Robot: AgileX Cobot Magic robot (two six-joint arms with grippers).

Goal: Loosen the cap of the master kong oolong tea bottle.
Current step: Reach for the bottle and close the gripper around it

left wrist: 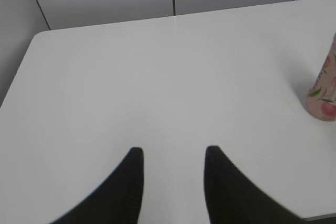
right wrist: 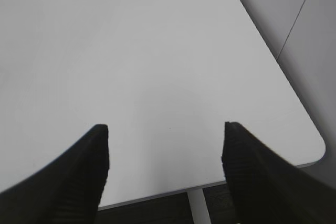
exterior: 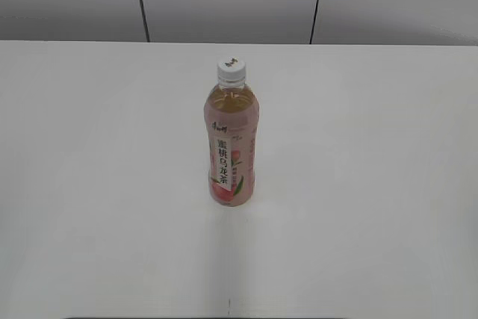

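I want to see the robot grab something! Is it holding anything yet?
No, nothing is held. Both the left end effector and right end effector are open and empty; the bottle stands alone.

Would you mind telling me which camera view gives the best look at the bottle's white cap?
The exterior view: the cap sits in full sight atop the upright master kong oolong tea bottle, with its dark top mark showing. The left wrist view catches only the bottle's lower part at its right edge, no cap. The right wrist view shows neither.
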